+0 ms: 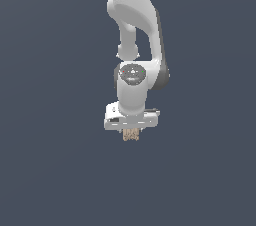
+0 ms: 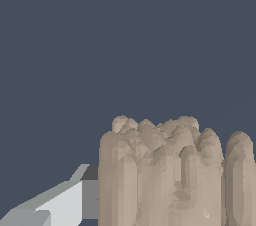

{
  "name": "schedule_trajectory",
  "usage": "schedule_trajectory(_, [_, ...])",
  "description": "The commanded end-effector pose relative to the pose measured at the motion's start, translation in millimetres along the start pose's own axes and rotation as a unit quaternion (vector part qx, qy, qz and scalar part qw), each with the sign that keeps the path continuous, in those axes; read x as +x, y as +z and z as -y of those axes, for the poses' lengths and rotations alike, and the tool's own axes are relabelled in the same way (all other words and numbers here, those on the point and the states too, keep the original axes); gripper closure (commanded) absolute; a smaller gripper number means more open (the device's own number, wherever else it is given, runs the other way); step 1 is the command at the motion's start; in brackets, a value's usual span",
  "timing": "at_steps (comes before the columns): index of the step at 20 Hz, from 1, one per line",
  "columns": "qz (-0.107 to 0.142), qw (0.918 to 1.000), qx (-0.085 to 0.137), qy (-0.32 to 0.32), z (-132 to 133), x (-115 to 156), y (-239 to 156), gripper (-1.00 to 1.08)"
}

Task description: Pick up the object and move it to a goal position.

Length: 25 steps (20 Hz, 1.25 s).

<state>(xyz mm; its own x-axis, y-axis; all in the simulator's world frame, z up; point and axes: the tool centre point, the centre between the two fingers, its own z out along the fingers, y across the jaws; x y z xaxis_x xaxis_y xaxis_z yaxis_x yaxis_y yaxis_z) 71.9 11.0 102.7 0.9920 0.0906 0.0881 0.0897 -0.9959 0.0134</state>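
The worktop (image 1: pixel 55 170) is a plain dark slate-blue surface that fills both views, uniform in tone, with no visible edge or marking. Around and beneath the hand (image 1: pixel 131 131) this flat surface shows, with a tan, lumpy object just below the hand.

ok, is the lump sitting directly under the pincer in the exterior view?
Yes, the tan lump pokes out just below the white pincer, centred under its body.
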Motion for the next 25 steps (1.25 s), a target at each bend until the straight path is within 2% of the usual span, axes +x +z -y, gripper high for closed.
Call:
schedule_trajectory(1, [-0.024,0.9997,-0.004,0.005,0.1,17.5,-33.0,1.08])
schedule_trajectory(5, [-0.075,0.9970,-0.012,0.016,0.2,49.3,-105.7,1.08])
schedule_trajectory(9, [-0.136,0.9900,-0.023,0.030,0.9,77.9,-197.7,1.08])
schedule_trajectory(15, [-0.208,0.9764,-0.036,0.046,3.2,97.2,-310.1,1.08])
schedule_trajectory(20, [-0.244,0.9673,-0.043,0.054,5.5,100.9,-367.9,1.08])
schedule_trajectory(25, [-0.256,0.9638,-0.046,0.056,6.7,101.4,-387.7,1.08])
